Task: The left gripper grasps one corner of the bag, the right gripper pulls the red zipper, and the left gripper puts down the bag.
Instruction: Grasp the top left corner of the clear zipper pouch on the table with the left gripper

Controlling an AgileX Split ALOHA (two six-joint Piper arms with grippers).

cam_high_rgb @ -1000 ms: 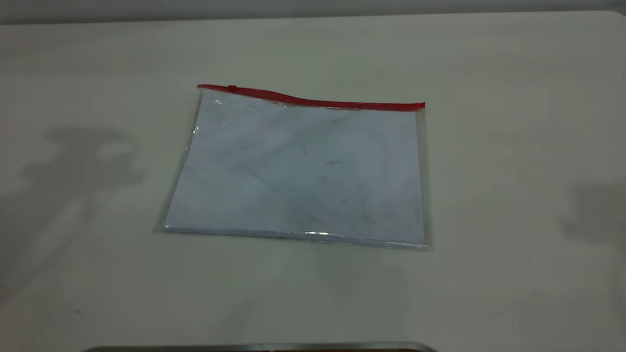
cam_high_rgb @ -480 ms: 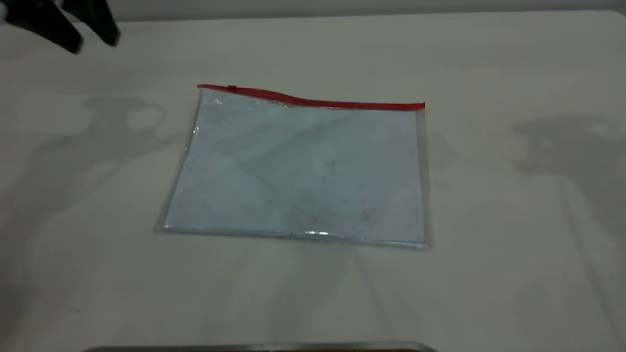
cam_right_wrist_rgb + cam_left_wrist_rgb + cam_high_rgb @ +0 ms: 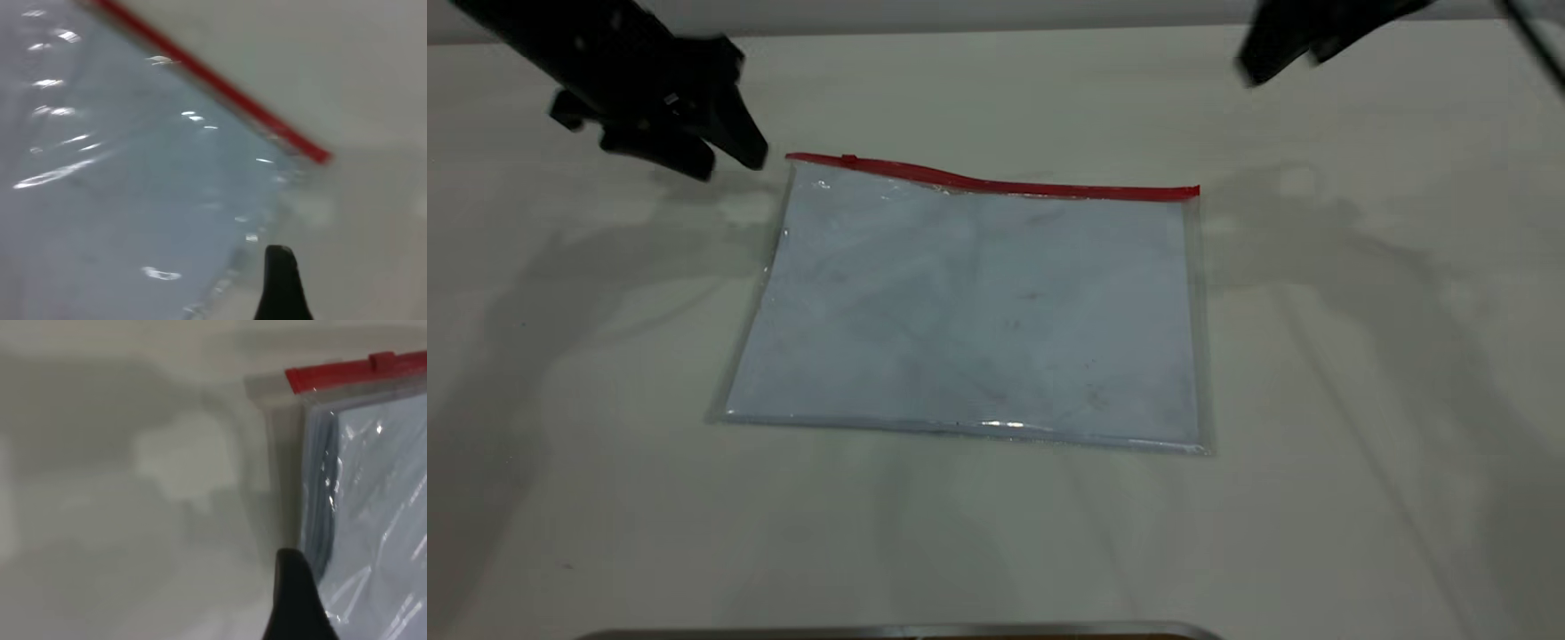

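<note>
Bag (image 3: 974,307) lies flat; left gripper (image 3: 725,160), fingers parted and empty, hovers beside the corner of the bag (image 3: 793,162) and should slide one finger under before closing

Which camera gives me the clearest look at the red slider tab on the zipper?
The left wrist view: the slider tab shows as a raised red block near the bag's corner. The exterior view shows it only as a tiny bump. The right wrist view shows the red zipper's other end, no tab.
</note>
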